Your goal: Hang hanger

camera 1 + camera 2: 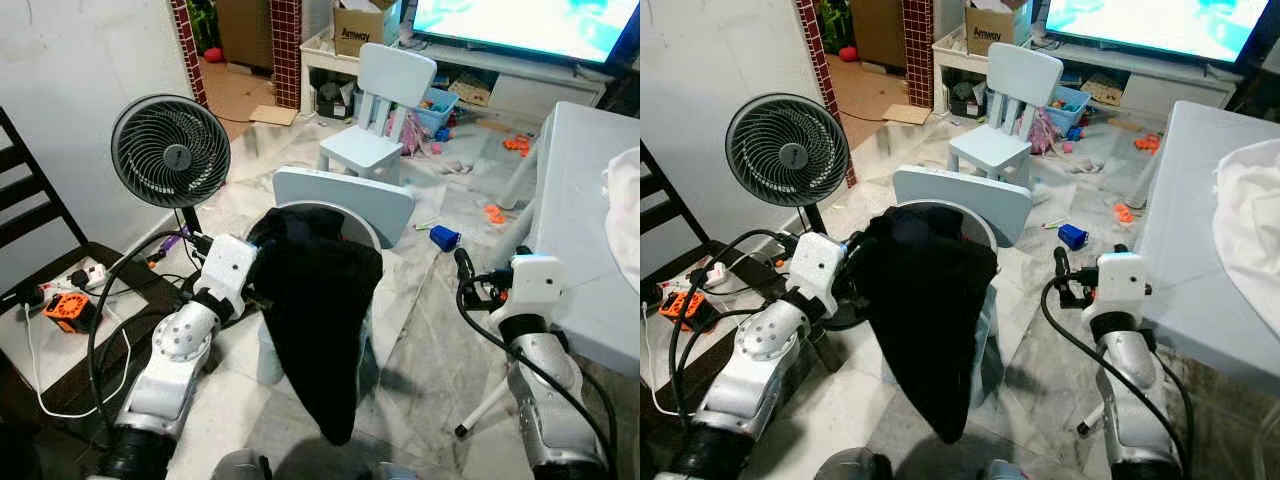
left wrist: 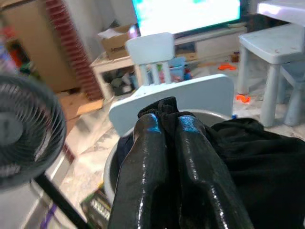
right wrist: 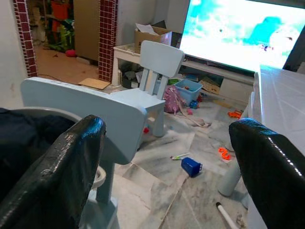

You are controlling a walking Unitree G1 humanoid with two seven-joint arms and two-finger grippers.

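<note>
Our left tool [image 2: 167, 126] is pinched tight on black cloth [image 1: 320, 320], arm raised and reaching forward. Our right tool [image 3: 167, 157] has fingers spread wide, forearm up, holding nothing.

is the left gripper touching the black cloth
Touching. In the left wrist view the left gripper has both fingers closed on a bunched fold of the black cloth, which hangs down from it in the left eye view.

A marble floor [image 1: 430, 330] lay littered with toys. A black fan [image 1: 170, 150] stood by the white wall [image 1: 90, 60]. A small pale-blue chair [image 1: 380, 105] faced away from a lit television [image 1: 520, 25].
</note>
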